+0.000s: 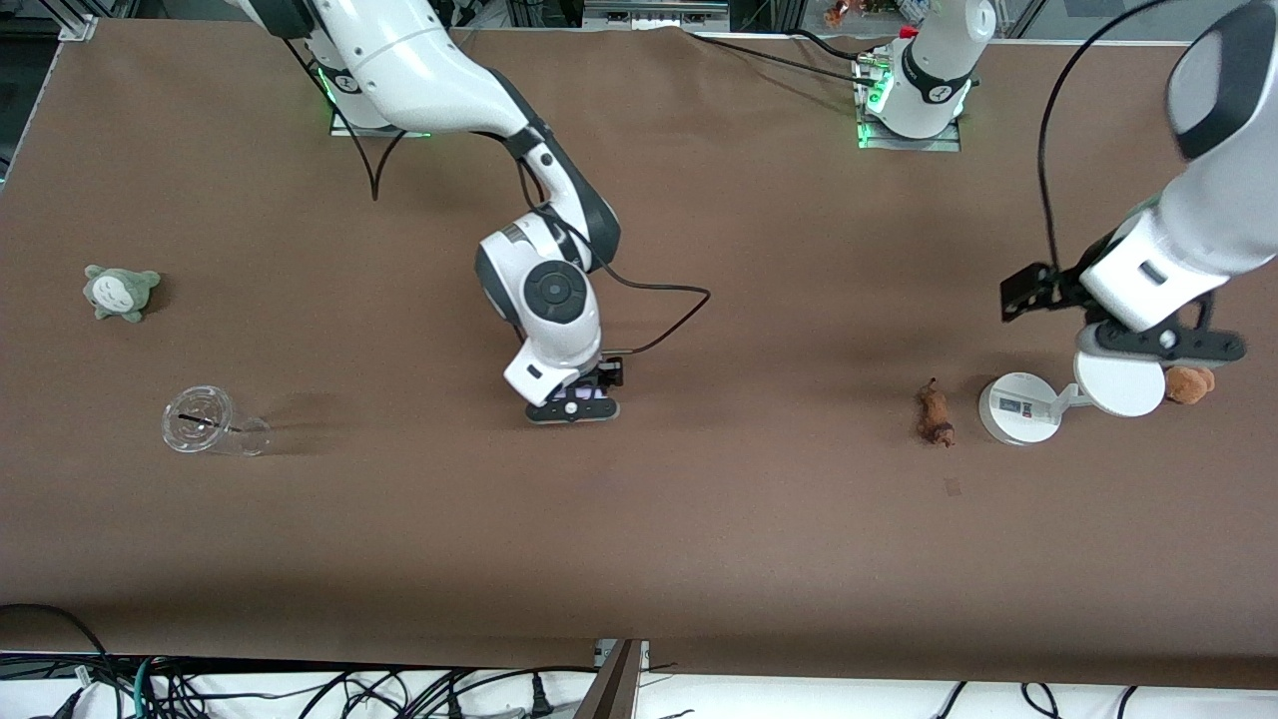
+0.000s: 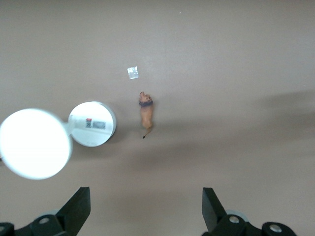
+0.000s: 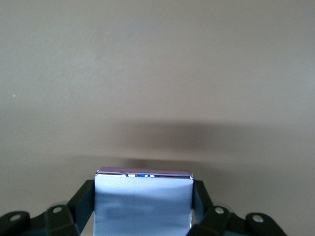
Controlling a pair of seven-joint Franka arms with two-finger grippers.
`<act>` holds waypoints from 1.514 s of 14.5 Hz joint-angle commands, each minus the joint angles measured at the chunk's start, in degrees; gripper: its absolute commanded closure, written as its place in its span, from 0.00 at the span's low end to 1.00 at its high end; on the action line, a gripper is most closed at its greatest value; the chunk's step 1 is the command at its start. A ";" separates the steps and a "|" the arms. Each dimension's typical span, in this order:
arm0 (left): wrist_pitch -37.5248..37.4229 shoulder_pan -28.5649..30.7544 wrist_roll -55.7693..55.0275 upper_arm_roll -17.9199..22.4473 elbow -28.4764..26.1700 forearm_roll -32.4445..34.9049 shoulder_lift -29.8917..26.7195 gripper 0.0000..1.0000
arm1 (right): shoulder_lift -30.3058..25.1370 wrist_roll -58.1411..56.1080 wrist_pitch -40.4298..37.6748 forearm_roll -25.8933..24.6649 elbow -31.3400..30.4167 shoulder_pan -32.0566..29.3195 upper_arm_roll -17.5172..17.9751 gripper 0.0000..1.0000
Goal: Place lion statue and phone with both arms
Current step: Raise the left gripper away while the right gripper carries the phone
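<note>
I have the right hand (image 1: 573, 404) low over the middle of the brown cloth surface (image 1: 699, 519), its 2 fingers pinching the flat pale-lavender phone (image 3: 143, 202) by its long edges; it looks stiff and slick, so I judge a firm edge grip best. The left hand (image 2: 142, 209) hangs spread over the white round-based stand (image 1: 1018, 407). The small orange-brown lion statue (image 1: 936, 413) lies beside that stand, light and rigid; I'd take its midbody. Only the right wrist view shows the phone's grip clearly.
</note>
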 commanded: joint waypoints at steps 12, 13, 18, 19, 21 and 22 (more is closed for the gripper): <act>-7.03 0.17 0.44 0.04 8.65 -0.59 0.15 0.00 | -12.88 -25.75 -3.96 9.04 -15.42 -18.67 -0.06 1.00; -7.03 -0.44 0.44 0.39 8.65 -0.42 0.07 0.00 | -13.58 -27.76 -3.79 9.04 -16.81 -19.20 -1.02 1.00; -10.11 -3.16 0.53 5.12 4.81 -0.33 -6.15 0.00 | -16.57 -35.15 -1.51 9.04 -23.06 -19.55 -6.72 1.00; -10.11 -5.17 0.53 7.48 3.13 -0.33 -7.74 0.00 | -16.49 -37.25 -0.37 9.04 -23.68 -19.55 -7.96 1.00; -10.11 -12.09 0.79 15.37 1.89 -0.33 -8.72 0.00 | -15.96 -38.67 2.70 9.04 -25.43 -20.08 -8.93 1.00; -10.02 -15.53 0.70 18.99 1.71 -0.33 -8.81 0.00 | -15.70 -39.11 4.20 9.04 -26.05 -20.26 -8.94 1.00</act>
